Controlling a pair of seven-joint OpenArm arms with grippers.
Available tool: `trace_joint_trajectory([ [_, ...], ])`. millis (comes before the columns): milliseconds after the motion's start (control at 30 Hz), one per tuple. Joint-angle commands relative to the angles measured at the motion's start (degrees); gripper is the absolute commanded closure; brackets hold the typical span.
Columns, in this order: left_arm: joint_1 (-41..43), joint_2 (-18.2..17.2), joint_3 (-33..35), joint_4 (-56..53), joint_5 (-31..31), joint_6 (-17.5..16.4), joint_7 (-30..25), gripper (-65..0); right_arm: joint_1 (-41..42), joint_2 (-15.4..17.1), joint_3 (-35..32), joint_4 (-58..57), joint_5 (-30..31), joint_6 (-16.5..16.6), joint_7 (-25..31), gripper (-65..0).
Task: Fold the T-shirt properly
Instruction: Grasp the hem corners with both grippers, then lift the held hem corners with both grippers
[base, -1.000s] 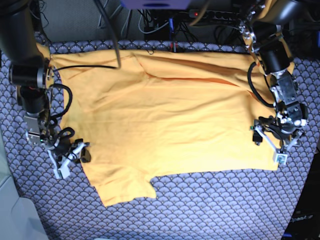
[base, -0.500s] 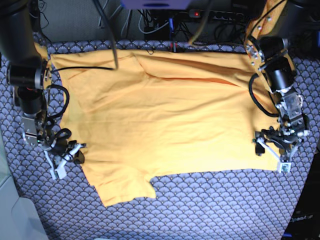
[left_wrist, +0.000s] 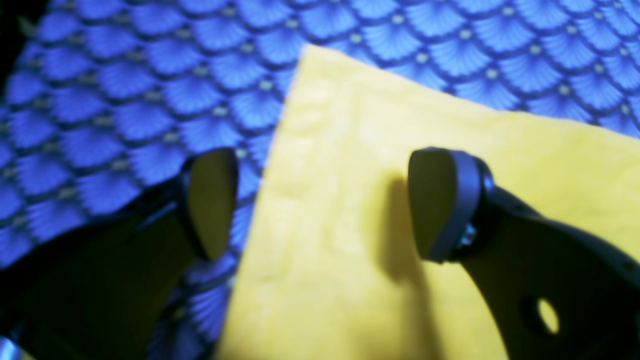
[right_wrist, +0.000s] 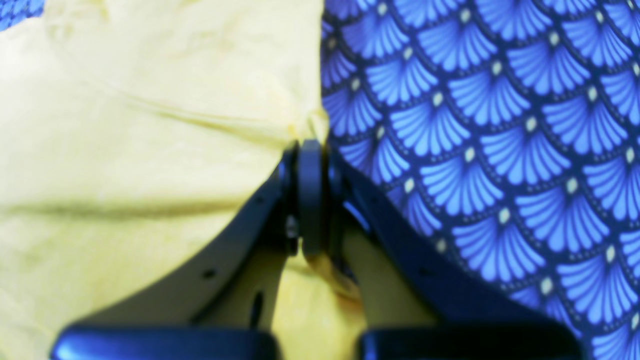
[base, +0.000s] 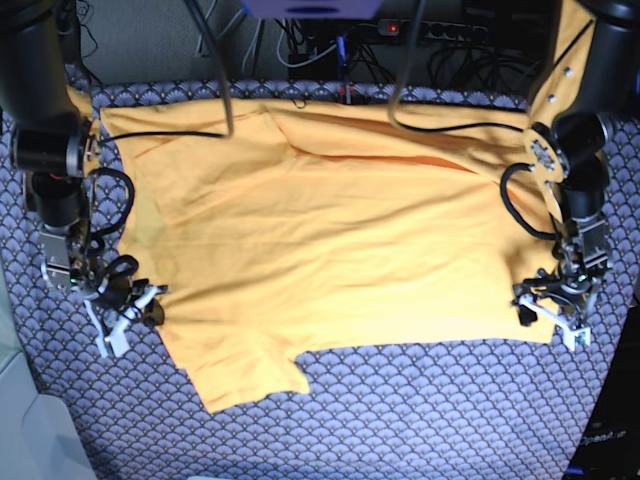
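Observation:
The yellow-orange T-shirt (base: 330, 240) lies spread out flat on the blue-grey scale-patterned table cloth (base: 430, 410). At the base view's left, my right gripper (base: 135, 310) is shut on the shirt's side edge. The right wrist view shows its jaws (right_wrist: 310, 195) pressed together with a fold of the T-shirt (right_wrist: 125, 125) pinched between them. At the base view's right, my left gripper (base: 550, 320) stands open low over the shirt's near corner. In the left wrist view that gripper (left_wrist: 325, 205) straddles the edge of the T-shirt (left_wrist: 400, 125), one finger over the table cloth (left_wrist: 125, 90).
A thin black cable (base: 170, 133) lies across the shirt's far left part. More cables and a power strip (base: 440, 35) sit behind the table's back edge. Bare table cloth runs along the front below the shirt.
My right gripper has shut on the shirt's edge. My left arm has moved toward the front and lowered over the shirt's near corner, still open.

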Motion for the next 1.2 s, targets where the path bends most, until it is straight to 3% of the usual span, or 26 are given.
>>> trace_joint_trajectory([
  [0, -2.2, -1.2, 0.1, -0.4, -0.4, 0.1, -2.5, -51.6, 1.9, 1.0, 0.1, 0.8, 0.6, 0.2, 1.4, -0.1],
  [633, -2.5, -1.2, -0.2, -3.1, -0.7, 0.2, -7.3, -51.6, 0.8, 1.6, 0.1, 0.8, 0.6, 0.2, 1.4, -0.1],
  [1033, -2.5, -1.3, -0.3, -7.1, -0.9, 0.2, -7.5, -51.0, 0.7, 1.7, 0.1, 0.8, 0.6, 0.2, 1.4, -0.1],
  [1100, -2.5, -1.2, -0.3, -7.1, -0.9, 0.2, -7.4, -46.6, 0.7, 1.7, 0.1, 0.8, 0.6, 0.2, 1.4, -0.1],
  [1167, -2.5, -1.2, -0.3, -7.2, -0.9, 0.2, -7.3, -37.1, 0.7, 1.7, 0.1, 0.8, 0.6, 0.2, 1.4, -0.1],
])
